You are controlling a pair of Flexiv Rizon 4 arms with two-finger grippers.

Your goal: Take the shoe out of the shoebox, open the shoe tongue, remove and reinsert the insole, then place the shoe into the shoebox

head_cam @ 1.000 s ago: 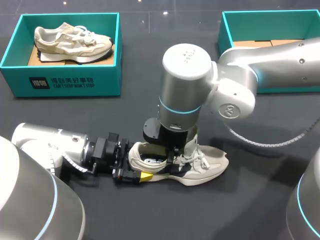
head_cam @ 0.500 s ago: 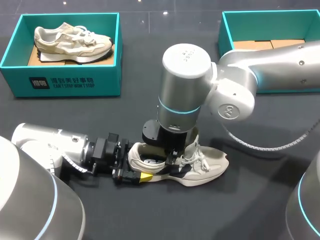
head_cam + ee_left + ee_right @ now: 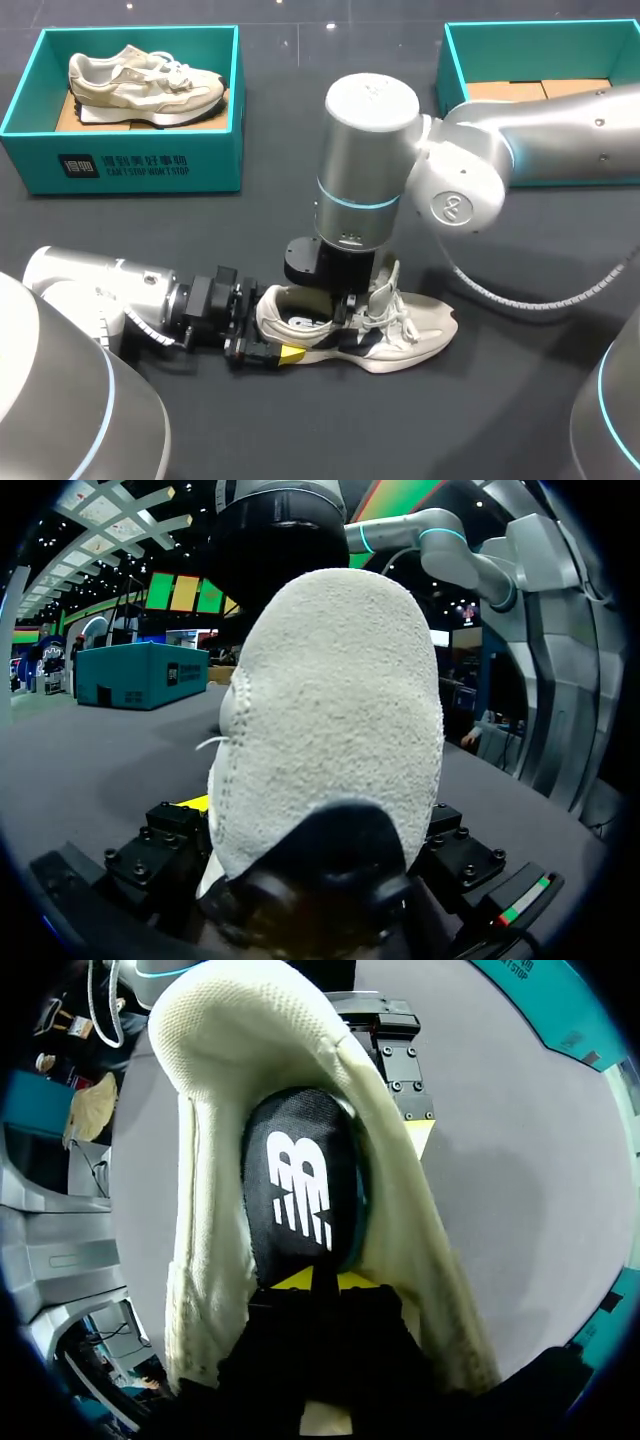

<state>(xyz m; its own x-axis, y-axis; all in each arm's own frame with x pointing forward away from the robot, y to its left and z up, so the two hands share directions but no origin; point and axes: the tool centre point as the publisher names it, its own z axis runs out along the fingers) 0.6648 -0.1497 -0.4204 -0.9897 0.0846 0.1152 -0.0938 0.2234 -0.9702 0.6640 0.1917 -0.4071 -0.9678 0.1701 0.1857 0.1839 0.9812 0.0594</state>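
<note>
Head view: shoe [image 3: 400,335] lies on its sole on the table [image 3: 480,420], front-centre, toe twd my right, heel twd my left, outside both boxes. It's a cream/off-white runner w/ suede-ish panels, dark trim along the side, white laces bunched loose over the instep, collar gaping open.

L gripper [image 3: 262,330] sits low at the heel, fingers either side of it and clamped on; one yellow tip shows against the sole's near side. L wrist view confirms: the fuzzy cream heel counter fills the gap betw. the finger blocks.

R gripper [image 3: 312,1280] comes straight down from above into the shoe opening. R wrist view: yellow tips pinched nearly together, only a thin dark slit betw. them, at the near edge of the black insole [image 3: 300,1185], which has a white logo and lies inside the shoe. Can't tell if the tips actually nip the insole.

Teal shoebox [image 3: 140,165] far left holds a second shoe [image 3: 145,85]; other teal box [image 3: 455,60] far right.
</note>
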